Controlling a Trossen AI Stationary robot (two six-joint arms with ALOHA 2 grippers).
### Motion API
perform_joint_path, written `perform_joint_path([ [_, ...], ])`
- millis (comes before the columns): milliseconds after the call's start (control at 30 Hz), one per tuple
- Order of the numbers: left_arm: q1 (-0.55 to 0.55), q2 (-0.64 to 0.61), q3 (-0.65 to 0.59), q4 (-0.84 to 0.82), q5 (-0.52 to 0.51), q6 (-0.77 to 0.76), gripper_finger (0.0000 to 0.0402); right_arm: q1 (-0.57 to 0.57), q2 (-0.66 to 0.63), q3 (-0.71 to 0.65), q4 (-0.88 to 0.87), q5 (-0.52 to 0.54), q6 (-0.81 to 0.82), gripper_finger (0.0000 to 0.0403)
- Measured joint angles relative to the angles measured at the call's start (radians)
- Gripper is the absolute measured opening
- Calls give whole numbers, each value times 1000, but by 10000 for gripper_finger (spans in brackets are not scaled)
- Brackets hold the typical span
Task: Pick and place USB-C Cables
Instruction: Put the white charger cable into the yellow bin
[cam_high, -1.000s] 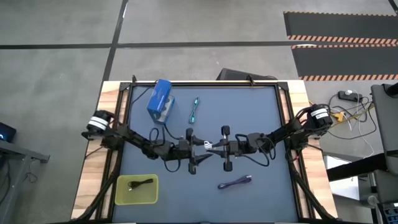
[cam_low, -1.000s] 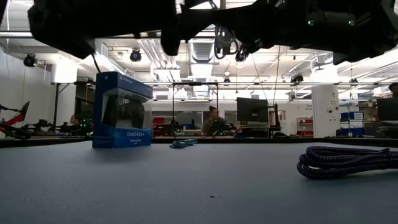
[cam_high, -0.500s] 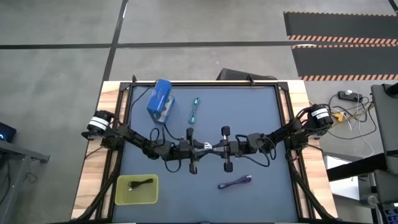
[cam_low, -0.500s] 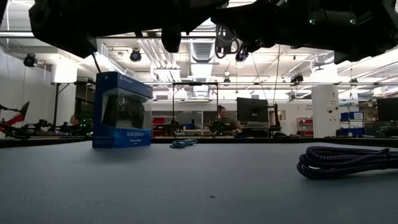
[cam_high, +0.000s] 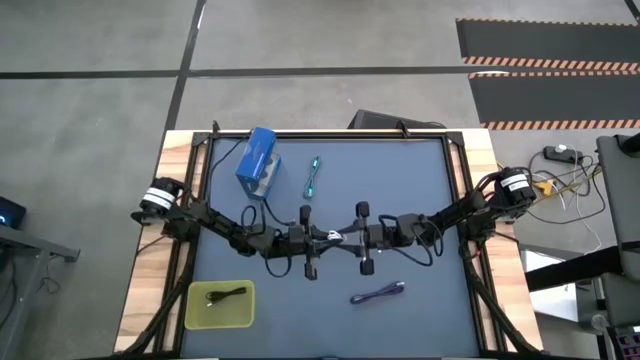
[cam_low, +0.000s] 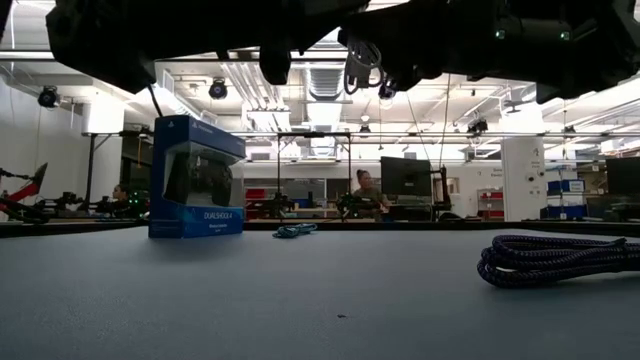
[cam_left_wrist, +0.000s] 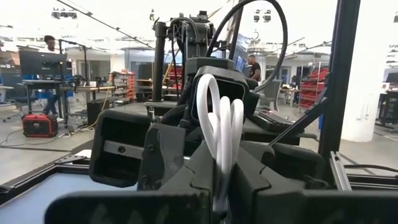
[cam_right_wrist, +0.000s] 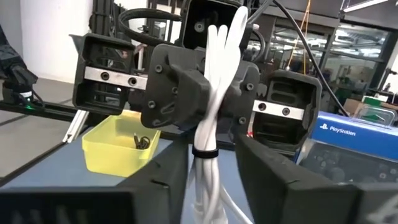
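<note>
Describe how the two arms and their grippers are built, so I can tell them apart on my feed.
Left arm and right arm match: dark, slim, jointed, silver-capped at the base, black wires looping along them. Left gripper and right gripper have blocky black fingers on crossbars.

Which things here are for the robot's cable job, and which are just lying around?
For the job:
- white cable, held between the left gripper and right gripper, the left shut on it, the right opening
- teal cable
- purple cable
- black cable, in the yellow bin

Just lying around:
- blue box
</note>
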Motion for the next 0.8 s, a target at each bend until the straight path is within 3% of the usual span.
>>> perform_joint_path([
  [233,0,-2,3,-23,0,-1,3,2,-37,0,-42,-1,36,196],
  [500,-21,-27,43,-199,-67,-52,3,2,-266,0,-415,-2,38,212],
  [633,-51,-95,96,-488,-89,-85,3,2,-434,0,-667,-3,38,209],
  [800,-75,-182,223,-1071,-110,-258,3,2,-603,0,-883,0,78,207],
])
